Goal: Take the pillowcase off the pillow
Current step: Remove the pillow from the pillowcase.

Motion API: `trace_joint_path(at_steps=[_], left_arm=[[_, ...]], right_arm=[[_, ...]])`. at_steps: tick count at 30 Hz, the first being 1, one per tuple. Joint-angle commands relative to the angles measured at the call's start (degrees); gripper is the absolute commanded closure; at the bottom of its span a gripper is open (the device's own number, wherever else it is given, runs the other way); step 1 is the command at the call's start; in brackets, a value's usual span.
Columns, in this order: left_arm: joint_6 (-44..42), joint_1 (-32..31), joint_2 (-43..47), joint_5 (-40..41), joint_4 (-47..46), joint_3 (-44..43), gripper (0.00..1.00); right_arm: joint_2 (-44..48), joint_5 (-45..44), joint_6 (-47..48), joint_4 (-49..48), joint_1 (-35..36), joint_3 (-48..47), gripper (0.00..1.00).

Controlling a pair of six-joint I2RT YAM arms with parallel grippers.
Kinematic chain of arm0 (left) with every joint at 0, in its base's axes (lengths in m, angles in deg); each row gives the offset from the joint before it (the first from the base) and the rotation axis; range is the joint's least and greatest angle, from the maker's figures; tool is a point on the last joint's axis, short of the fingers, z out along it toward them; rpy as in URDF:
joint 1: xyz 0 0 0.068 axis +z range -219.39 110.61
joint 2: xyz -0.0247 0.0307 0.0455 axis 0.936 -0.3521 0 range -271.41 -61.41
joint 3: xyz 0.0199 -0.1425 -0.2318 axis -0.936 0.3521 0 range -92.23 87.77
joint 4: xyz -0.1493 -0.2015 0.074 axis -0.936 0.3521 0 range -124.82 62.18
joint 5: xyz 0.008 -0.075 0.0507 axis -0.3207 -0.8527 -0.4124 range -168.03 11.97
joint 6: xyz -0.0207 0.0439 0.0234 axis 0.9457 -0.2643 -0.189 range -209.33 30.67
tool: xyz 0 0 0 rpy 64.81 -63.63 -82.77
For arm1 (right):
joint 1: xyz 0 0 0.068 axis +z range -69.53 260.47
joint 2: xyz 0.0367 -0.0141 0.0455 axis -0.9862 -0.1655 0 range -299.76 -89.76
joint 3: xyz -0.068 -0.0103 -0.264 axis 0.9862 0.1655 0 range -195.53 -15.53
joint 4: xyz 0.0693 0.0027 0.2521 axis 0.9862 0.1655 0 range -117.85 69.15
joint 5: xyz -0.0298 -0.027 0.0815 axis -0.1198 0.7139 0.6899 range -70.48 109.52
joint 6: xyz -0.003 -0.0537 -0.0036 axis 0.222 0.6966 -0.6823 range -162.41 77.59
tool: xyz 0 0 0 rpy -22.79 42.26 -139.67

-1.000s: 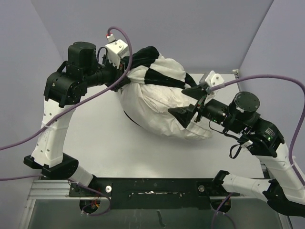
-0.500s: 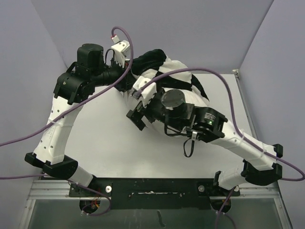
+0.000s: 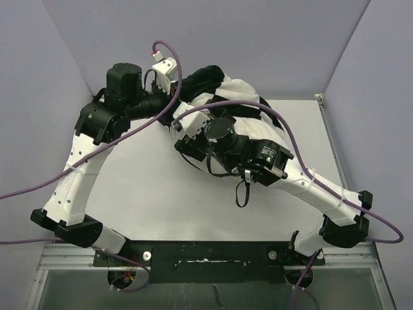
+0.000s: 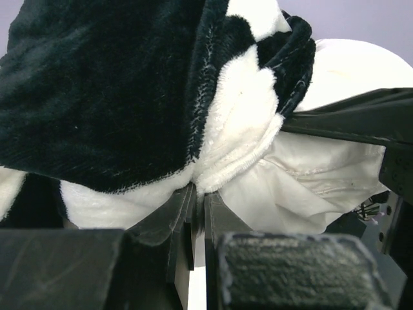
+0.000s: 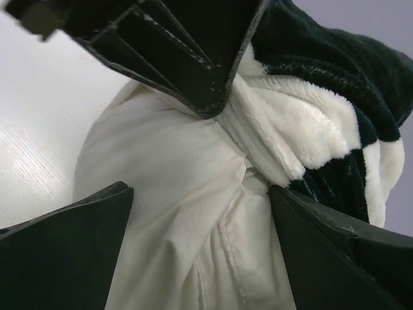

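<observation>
Plush black-and-white fabric of the pillowcase is bunched into a thick wad at the far left end of the pillow, and the left gripper is clamped tight on that wad, fingers pressed together with cloth between them. The right gripper has its jaws spread wide to either side of the pillow's bare white fabric, just beside the pinch point. We see nothing held in it.

We judge the step in hand to be the hand-over: one arm holds the bundle while the other sets up to take it. Next, the right jaws need to close on white pillow cloth alone, clear of the plush, and then hold on while the left gripper opens and lets go.

The pillow hangs above the table toward its far middle, largely hidden under the right arm in the top view. From what shows, its long axis runs from far left to nearer right, the gathered case end pointing at the left gripper. How much of the far side the case covers we cannot tell.
</observation>
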Motion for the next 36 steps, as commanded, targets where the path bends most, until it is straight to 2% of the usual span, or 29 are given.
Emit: trace_joint_path(at_steps=[1,3,5,6,8,10,15,19,24,26,29,32,36], left_arm=[[-0.05,-1.75,4.76,1.00,-7.48,-1.02,1.00],[-0.91,-2.29,5.17,2.04,-7.68,-1.56,1.00],[-2.07,-2.51,5.70,3.03,-8.06,-1.59,1.00],[-3.05,-2.62,5.97,3.47,-8.09,-1.69,1.00],[-7.21,-3.39,6.68,5.48,-8.33,-1.88,1.00],[-13.25,-4.10,8.15,10.25,-11.02,-0.29,1.00],[-27.34,-4.18,15.14,19.31,-27.92,10.97,0.98],[-36.30,-4.44,19.09,23.63,-38.25,20.51,0.68],[-45.46,-6.60,20.73,27.82,-45.40,30.40,0.56],[-44.21,-7.15,20.54,27.51,-43.42,30.43,0.52],[-38.73,-7.16,22.38,16.35,-31.50,28.04,0.38],[-37.40,-7.95,26.31,5.95,-25.71,30.92,0.26],[-40.17,-12.01,25.43,8.57,-21.03,32.04,0.26]], right_arm=[[-1.23,1.42,0.30,-0.23,-5.32,-0.06,0.13],[-0.81,6.89,-1.58,-1.17,-6.78,2.82,0.34],[0.30,10.81,-4.46,-3.71,-7.84,6.15,0.69],[1.33,13.56,-6.20,-5.70,-8.58,8.33,0.82],[4.40,20.94,-10.84,-9.21,-11.44,12.07,0.98],[7.70,28.08,-14.33,-11.76,-15.25,15.49,1.00],[10.55,38.83,-17.47,-12.69,-20.81,15.71,1.00],[10.08,43.35,-17.47,-10.41,-21.38,13.85,1.00],[10.28,47.26,-18.39,-10.68,-21.39,13.07,1.00],[10.03,47.96,-19.10,-10.97,-21.36,12.63,1.00],[9.27,47.10,-19.14,-10.24,-21.39,10.65,1.00],[8.77,47.41,-19.08,-10.37,-21.39,9.50,1.00],[7.78,48.84,-19.95,-10.32,-21.39,7.85,1.00]])
